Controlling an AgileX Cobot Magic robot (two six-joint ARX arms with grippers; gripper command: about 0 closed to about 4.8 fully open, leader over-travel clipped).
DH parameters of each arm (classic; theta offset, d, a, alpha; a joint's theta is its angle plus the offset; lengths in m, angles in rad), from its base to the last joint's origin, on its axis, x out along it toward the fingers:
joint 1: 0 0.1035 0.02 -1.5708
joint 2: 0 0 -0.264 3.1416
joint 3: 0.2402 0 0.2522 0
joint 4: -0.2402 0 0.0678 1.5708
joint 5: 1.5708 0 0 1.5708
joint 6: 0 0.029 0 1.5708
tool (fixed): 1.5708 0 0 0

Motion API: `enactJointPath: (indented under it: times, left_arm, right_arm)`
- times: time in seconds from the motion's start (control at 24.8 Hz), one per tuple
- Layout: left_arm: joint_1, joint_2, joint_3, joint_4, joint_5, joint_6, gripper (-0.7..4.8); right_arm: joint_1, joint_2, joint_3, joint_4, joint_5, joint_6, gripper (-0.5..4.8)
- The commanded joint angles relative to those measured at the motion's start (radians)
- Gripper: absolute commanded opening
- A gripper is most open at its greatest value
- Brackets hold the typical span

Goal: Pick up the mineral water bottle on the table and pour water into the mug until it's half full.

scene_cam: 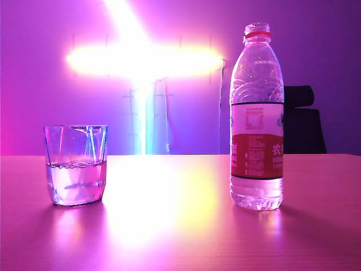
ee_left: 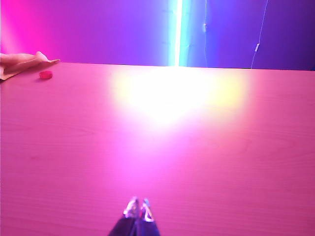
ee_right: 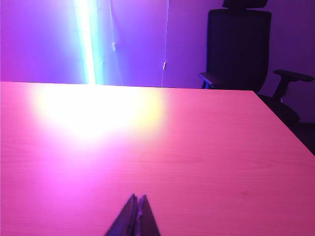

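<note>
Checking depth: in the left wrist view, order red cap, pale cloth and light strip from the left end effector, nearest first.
From the shut left end effector above the near table:
1. Red cap, far across the table.
2. Pale cloth, just behind it.
3. Light strip, on the wall beyond.

The table [scene_cam: 316, 226] looks like smooth wood-grain laminate with a soft sheen — glare pools on it. The mineral water bottle [scene_cam: 256, 113] is clear ribbed plastic with a glossy printed label. The mug [scene_cam: 75, 164] is clear faceted glass — shiny, holding water [scene_cam: 76, 183].
</note>
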Motion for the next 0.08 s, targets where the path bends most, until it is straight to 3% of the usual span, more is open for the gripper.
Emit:
enactJointPath:
  times: [0.04, 0.08]
  left_arm:
    - [-0.001, 0.002, 0.004, 0.012, 0.002, -0.003, -0.02]
    - [-0.001, 0.002, 0.004, 0.012, 0.002, -0.003, -0.02]
  right_arm:
    - [0.0, -0.001, -0.005, 0.016, 0.002, 0.003, -0.05]
    - [0.0, -0.001, -0.005, 0.016, 0.002, 0.003, -0.05]
